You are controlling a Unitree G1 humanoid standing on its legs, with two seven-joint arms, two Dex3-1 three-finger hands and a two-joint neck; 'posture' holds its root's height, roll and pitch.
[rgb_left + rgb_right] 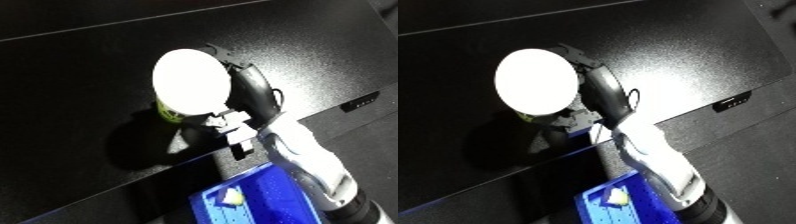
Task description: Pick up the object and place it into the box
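My right hand [253,90] reached over the black table [80,75], fingers apparently curled round a white, glare-washed object [191,80] w/ a yellow-green edge, lifted clear for transfer. Blue bin [280,192] sat just below; a pale item [233,198] lay inside.

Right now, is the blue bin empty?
No. The blue bin already holds a small pale yellowish item near its left wall, seen in the left eye view.
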